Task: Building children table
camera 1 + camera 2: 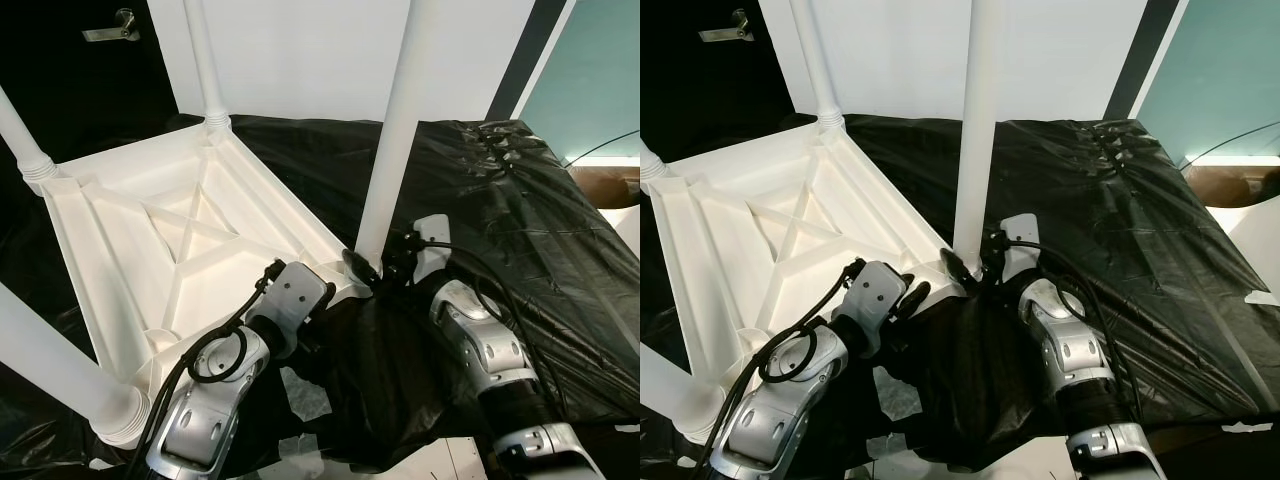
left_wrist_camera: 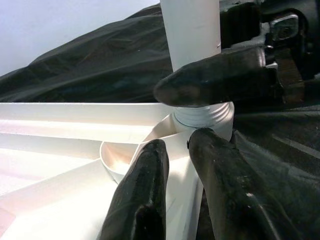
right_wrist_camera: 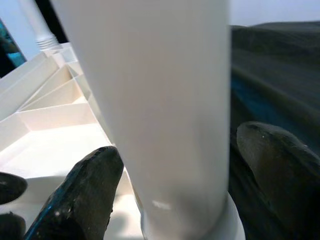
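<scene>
I have the white table (image 1: 170, 240) lying upside down on a black plastic sheet (image 1: 500, 200), its ribbed underside facing up at me and a cross brace running through the middle. The leg (image 1: 395, 130) I am working on stands upright in the corner socket nearest my right arm, and its threaded base sits at the socket rim. My right gripper (image 1: 378, 270) is at the foot of this leg, one black finger on each side of it. In the right wrist view the fingers (image 3: 85, 195) flank the white tube with a little gap showing on either side, so they sit around it rather than squeezing it; I can't tell for sure whether either pad touches.

My left gripper (image 2: 177, 152) sits just beside the same corner, on the table side of the leg. Its two fingers (image 2: 145, 190) lie close together, nearly parallel, tips pointing at the socket collar, with nothing between them that I can see. One finger of the right gripper crosses right in front of them, against the base of the leg.

Farther from my grippers, three more legs are already standing in their sockets: one (image 1: 205, 60) at the far corner, one (image 1: 20, 135) at the far left corner, and a thick one (image 1: 60, 365) close by my left arm. Beyond the sheet is a white wall (image 1: 310, 50), a dark door with a metal handle (image 1: 115, 25) to the left, and a cardboard box (image 1: 605, 185) at the right edge.
</scene>
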Robot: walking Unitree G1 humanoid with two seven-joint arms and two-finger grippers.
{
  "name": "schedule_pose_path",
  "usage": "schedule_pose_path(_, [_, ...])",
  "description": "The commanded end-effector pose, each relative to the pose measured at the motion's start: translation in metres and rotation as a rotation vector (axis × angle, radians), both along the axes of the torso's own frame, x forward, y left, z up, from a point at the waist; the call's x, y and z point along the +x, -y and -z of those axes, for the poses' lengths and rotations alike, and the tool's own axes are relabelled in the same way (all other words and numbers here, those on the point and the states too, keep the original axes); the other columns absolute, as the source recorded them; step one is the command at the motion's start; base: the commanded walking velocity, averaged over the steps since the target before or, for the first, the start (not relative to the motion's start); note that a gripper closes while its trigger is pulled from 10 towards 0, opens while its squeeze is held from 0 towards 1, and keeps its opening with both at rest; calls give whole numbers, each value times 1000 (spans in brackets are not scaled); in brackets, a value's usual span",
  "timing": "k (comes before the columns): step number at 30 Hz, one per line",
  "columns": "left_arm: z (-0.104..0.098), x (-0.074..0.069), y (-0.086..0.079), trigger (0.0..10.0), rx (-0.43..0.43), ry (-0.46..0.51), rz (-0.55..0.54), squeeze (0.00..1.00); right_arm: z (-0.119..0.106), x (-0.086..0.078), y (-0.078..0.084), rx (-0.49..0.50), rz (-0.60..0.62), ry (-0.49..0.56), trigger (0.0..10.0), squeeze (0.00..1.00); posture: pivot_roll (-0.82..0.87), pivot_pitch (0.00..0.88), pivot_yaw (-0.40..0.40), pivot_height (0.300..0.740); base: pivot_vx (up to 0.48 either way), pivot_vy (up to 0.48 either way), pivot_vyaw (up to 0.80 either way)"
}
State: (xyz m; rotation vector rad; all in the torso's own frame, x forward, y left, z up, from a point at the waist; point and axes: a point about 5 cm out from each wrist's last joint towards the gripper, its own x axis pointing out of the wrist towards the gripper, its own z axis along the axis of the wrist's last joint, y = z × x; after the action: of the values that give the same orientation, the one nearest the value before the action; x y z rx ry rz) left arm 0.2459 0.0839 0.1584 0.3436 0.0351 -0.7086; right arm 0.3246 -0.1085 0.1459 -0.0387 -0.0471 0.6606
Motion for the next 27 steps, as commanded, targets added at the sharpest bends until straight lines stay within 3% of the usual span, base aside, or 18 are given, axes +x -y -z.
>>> schedule_pose_path(1, [3, 2, -1, 10000, 9, -4, -16, 0, 2, 0, -1, -8, -17, -1, 10000, 0, 106, 3, -56, 740, 0, 0, 0])
schedule_pose_path(5, [1, 3, -1, 10000, 12, 10, -23, 0, 1, 11, -9, -100, -161, -8, 10000, 0, 117, 3, -61, 740, 0, 0, 0])
schedule_pose_path(8, [0, 3, -2, 10000, 11, 12, -26, 0, 2, 12, -10, -129, -183, -7, 10000, 0, 117, 3, -61, 740, 0, 0, 0])
schedule_pose_path(9, [0, 2, -2, 10000, 11, 14, -29, 0, 4, 13, -9, -166, -191, -9, 9020, 0, 124, 3, -65, 740, 0, 0, 0])
schedule_pose_path(10, [1, 2, -3, 10000, 14, 12, -36, 0, 7, 15, -7, -207, -186, -10, 1451, 0, 129, 3, -68, 740, 0, 0, 0])
schedule_pose_path(11, [1, 2, -3, 10000, 14, 12, -36, 0, 7, 15, -7, -207, -186, -10, 1451, 0, 129, 3, -68, 740, 0, 0, 0])
schedule_pose_path(12, [3, 2, -4, 10000, 24, 7, -46, 0, 9, 16, -4, -228, -190, -15, 0, 0, 132, 5, -71, 740, 0, 0, 0])
schedule_pose_path(27, [7, 0, -4, 10000, 31, -6, -49, 0, 11, 18, -1, -253, -176, -8, 0, 0, 124, 24, -79, 740, 0, 0, 0])
